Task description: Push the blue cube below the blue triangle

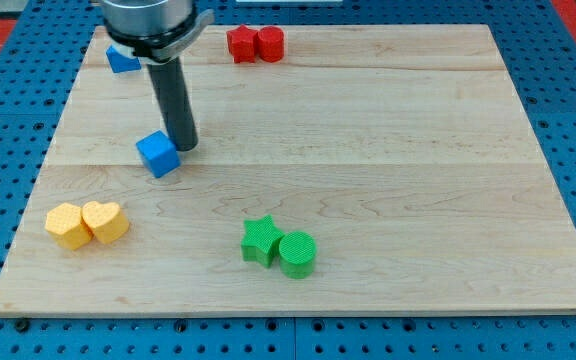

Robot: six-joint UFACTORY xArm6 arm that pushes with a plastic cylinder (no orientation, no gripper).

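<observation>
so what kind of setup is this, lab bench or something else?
Looks like a robot lab bench, probably a tabletop pushing rig. A wooden board sits on a blue pegboard. Small toy blocks like the blue cube and green star are scattered on it, with my tip beside the cube.

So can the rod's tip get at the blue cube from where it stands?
Probably yes: my tip sits right at the blue cube, on its right side in the view, seemingly touching. Nothing lies between them.
</observation>
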